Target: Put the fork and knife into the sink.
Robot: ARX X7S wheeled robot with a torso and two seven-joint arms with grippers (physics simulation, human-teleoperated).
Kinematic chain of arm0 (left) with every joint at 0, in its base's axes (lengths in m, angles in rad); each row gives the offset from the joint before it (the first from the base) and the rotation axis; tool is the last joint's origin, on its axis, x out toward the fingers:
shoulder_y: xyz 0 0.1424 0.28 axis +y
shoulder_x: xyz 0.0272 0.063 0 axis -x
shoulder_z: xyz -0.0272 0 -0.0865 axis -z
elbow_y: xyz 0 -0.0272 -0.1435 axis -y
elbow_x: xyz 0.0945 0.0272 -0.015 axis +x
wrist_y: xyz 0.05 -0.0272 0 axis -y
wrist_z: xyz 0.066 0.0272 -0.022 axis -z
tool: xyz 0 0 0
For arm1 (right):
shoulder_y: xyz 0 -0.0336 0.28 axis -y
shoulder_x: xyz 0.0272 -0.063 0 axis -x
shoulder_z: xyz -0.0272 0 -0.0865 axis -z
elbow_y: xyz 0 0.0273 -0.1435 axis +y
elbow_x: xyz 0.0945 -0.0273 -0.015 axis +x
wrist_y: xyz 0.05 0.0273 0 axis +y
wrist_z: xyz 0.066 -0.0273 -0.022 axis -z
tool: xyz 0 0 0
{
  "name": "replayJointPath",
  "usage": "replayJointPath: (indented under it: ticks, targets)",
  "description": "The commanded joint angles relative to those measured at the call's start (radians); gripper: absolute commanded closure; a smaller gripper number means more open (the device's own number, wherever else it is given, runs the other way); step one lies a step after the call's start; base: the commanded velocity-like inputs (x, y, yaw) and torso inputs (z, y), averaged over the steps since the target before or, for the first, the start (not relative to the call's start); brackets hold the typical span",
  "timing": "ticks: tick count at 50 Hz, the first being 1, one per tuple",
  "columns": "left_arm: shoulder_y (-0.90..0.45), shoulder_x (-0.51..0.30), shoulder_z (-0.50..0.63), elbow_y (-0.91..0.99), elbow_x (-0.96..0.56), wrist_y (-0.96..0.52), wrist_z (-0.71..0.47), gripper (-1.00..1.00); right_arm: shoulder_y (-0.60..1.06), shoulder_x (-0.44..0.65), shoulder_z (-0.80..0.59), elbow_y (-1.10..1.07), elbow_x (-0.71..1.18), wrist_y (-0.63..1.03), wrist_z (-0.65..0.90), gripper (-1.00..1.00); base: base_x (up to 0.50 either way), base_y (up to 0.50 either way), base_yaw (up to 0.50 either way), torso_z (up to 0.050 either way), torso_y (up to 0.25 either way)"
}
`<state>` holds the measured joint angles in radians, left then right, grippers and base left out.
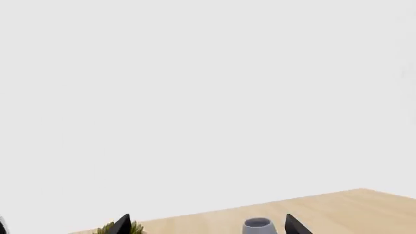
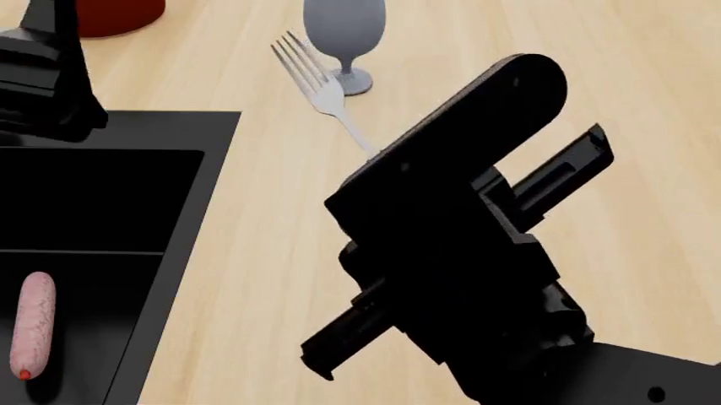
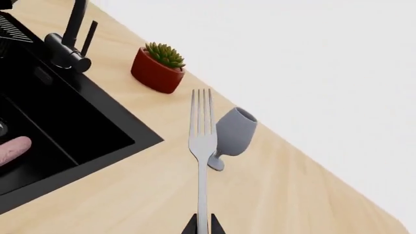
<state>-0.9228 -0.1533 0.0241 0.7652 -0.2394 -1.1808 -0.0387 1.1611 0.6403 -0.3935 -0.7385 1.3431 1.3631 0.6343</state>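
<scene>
Fork (image 3: 202, 146) gripped at handle end by right claw (image 3: 202, 225), held over desk (image 2: 270, 253) at sink's (image 2: 169, 211) 3 o'clock. Nothing delivered yet; knife unseen. Left claw (image 1: 208, 225) spread, empty.

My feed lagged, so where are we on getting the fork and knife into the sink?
Nothing is in the sink yet except a sausage. In hand: the right gripper is shut on the fork, held above the counter near a grey goblet. Left: drop the fork in, then the knife, which is not in view.
</scene>
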Motion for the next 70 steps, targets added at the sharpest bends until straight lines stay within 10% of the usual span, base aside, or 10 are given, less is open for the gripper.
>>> replayJointPath:
  ticks: [1,20,53,70]
  targets:
    - [-0.047,0.097,-0.173,-0.084,-0.142,-0.076,0.127,-1.00,0.016,-0.023,0.019,-0.003,0.018,0.001,0.003,1.00,0.00,0.00,0.00,0.000,0.000]
    - [-0.057,0.146,-0.443,-0.084,-0.444,-0.238,0.201,-1.00,0.038,-0.051,-0.038,0.030,-0.006,0.001,0.007,1.00,0.00,0.00,0.00,0.000,0.000]
    - [-0.060,0.136,-0.607,-0.264,-0.853,-0.340,-0.008,-1.00,0.061,-0.042,-0.059,0.038,0.065,0.004,0.066,1.00,0.00,0.00,0.00,0.000,0.000]
    - [-0.074,0.106,-0.661,-0.461,-1.254,-0.315,-0.303,-1.00,0.067,-0.039,-0.073,0.039,0.078,-0.009,0.078,1.00,0.00,0.00,0.00,0.000,0.000]
